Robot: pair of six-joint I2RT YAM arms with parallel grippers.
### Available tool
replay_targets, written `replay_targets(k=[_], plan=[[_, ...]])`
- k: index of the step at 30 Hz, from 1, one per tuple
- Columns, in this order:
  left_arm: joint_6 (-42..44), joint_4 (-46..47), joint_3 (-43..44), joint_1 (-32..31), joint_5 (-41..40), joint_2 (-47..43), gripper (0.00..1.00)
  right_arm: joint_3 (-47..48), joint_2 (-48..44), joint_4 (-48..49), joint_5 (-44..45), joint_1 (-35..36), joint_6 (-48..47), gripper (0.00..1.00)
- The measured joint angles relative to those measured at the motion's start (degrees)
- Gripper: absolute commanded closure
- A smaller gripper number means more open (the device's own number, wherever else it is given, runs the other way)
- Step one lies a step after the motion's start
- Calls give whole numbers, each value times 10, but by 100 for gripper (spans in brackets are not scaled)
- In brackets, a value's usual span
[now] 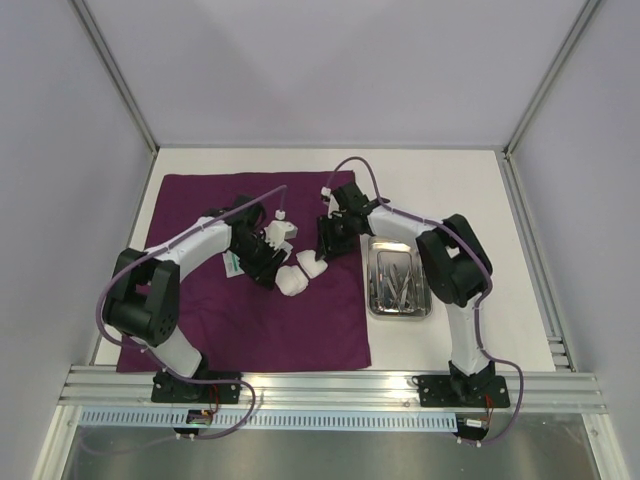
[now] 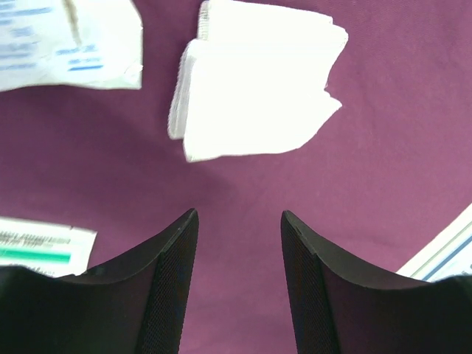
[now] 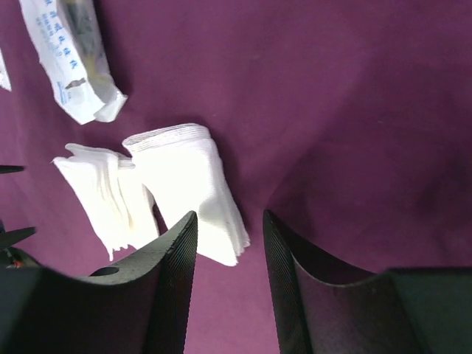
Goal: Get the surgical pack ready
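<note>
I found the left end effector released and empty above the large deep-purple cloth, the folded white gauze squares lying just ahead of it, while the right end effector, also released, hovered at their edge.

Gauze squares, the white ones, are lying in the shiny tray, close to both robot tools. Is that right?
Not quite. The gauze squares lie on the purple cloth, not in the shiny tray, which holds only metal instruments. They are close to the left tool and right tool. The top external view shows it.
</note>
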Motion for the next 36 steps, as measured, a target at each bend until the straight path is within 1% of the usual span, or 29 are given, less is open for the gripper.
replay_targets(k=[8, 12, 13, 14, 16, 17, 20, 23, 29, 33, 36], plan=[[-3, 22, 1, -9, -7, 58, 44, -2, 14, 28, -43, 9, 3, 56], [-5, 28, 4, -9, -12, 76, 45, -2, 21, 42, -62, 11, 9, 59], [-6, 29, 5, -9, -13, 76, 45, -3, 21, 45, -66, 11, 11, 61], [-6, 31, 7, -10, -13, 76, 45, -5, 22, 51, -70, 11, 12, 70], [-6, 33, 7, -10, -14, 76, 45, -10, 23, 55, -77, 12, 17, 81], [-6, 33, 7, -10, -15, 76, 45, -14, 23, 56, -79, 12, 20, 88], [-6, 33, 7, -12, -16, 76, 45, -21, 23, 56, -82, 14, 28, 95], [-6, 33, 7, -12, -17, 75, 46, -25, 11, 50, -78, 14, 32, 99], [3, 28, 7, -12, -18, 61, 46, -27, -68, 39, -55, 14, 36, 100], [14, 13, 7, -12, -19, 24, 45, -27, -122, 39, -38, 23, 37, 99], [24, -1, 5, -11, -19, -17, 44, -27, -133, 40, -33, 43, 38, 99]])
